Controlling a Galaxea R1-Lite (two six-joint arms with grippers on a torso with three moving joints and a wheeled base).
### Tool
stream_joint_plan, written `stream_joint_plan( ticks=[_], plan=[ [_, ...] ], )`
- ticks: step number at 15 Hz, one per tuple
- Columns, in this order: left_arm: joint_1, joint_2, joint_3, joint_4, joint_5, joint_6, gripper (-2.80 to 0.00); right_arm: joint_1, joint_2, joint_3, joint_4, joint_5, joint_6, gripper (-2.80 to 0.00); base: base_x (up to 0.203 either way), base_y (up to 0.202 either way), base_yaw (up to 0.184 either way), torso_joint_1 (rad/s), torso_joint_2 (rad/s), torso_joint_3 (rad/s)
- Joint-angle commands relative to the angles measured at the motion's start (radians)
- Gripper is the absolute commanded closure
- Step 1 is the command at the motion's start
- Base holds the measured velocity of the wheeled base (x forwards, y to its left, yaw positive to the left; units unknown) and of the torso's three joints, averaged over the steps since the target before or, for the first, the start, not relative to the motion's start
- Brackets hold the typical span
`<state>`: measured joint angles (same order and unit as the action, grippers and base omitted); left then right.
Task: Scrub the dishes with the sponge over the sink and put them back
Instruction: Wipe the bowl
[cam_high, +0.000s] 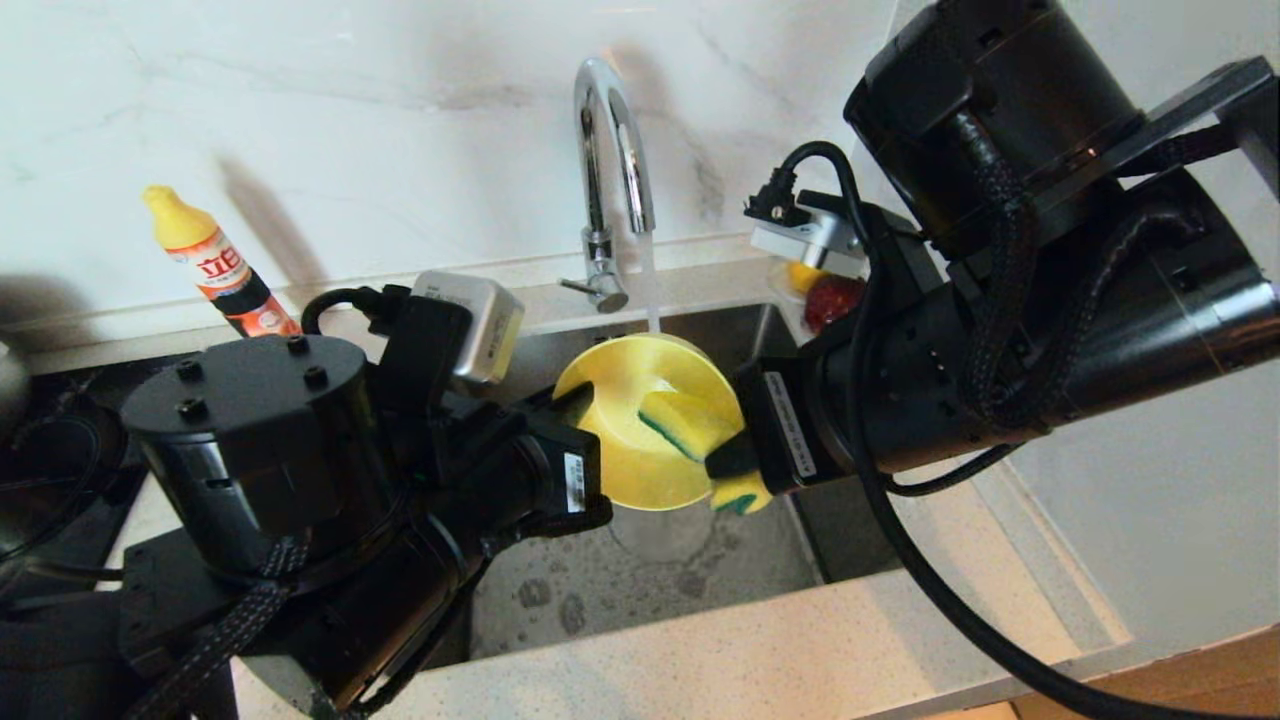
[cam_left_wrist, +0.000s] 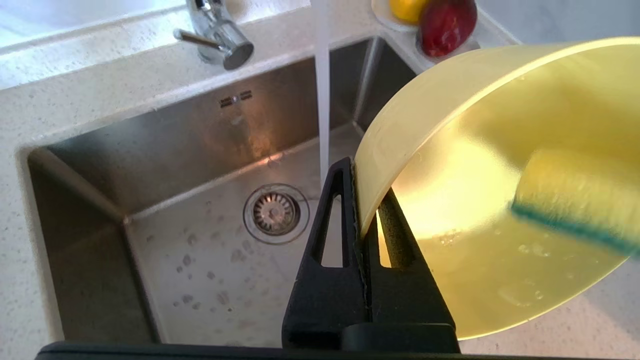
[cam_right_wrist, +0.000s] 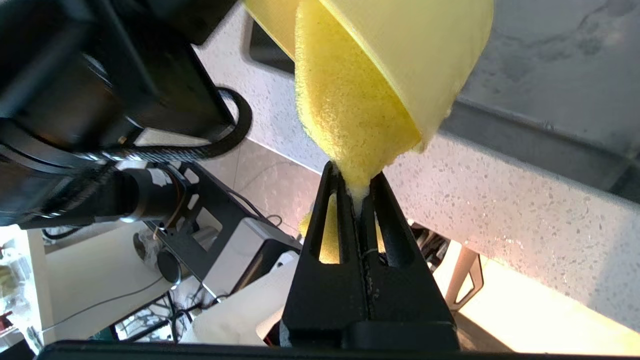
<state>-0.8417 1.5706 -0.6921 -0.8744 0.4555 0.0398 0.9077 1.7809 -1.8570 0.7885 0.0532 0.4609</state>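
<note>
A yellow bowl (cam_high: 630, 440) hangs tilted over the sink (cam_high: 640, 590), its rim pinched by my left gripper (cam_high: 585, 400), which is shut on it. In the left wrist view the bowl (cam_left_wrist: 500, 200) fills the right side, its rim between the gripper's (cam_left_wrist: 361, 190) tips. My right gripper (cam_high: 728, 462) is shut on the tail of the yellow-and-green sponge (cam_high: 690, 420), whose body rests inside the bowl. The right wrist view shows the sponge (cam_right_wrist: 345, 115) squeezed in the gripper (cam_right_wrist: 356, 182) and tucked inside the bowl (cam_right_wrist: 410, 55). No other dishes are in view.
Water runs from the chrome tap (cam_high: 610, 170) just behind the bowl's rim. A drain strainer (cam_left_wrist: 276, 213) lies in the wet basin. A saucer with fruit (cam_high: 828, 295) stands at the sink's back right corner, a detergent bottle (cam_high: 222, 265) at the back left.
</note>
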Motion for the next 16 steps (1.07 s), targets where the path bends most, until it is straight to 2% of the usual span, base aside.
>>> stream_joint_plan(
  ticks=[1, 7, 12, 16],
  plan=[
    [0.001, -0.001, -0.01, -0.006, 0.003, 0.0, 0.0, 0.0, 0.013, 0.004, 0.002, 0.002, 0.002, 0.0, 0.0, 0.0, 0.0, 0.0, 0.0, 0.0],
    [0.003, -0.003, -0.012, -0.008, 0.005, -0.005, 0.0, 0.049, 0.076, -0.008, -0.001, 0.017, 0.024, 0.0, 0.0, 0.0, 0.0, 0.0, 0.0, 0.0],
    [0.003, -0.004, -0.015, -0.008, 0.017, -0.005, 0.0, 0.066, 0.117, -0.071, -0.008, 0.017, 0.025, 0.0, 0.0, 0.0, 0.0, 0.0, 0.0, 0.0],
    [0.003, -0.006, -0.021, -0.006, 0.017, -0.005, 0.0, 0.079, 0.12, -0.07, -0.022, 0.017, 0.028, 0.0, 0.0, 0.0, 0.0, 0.0, 0.0, 0.0]
  ],
)
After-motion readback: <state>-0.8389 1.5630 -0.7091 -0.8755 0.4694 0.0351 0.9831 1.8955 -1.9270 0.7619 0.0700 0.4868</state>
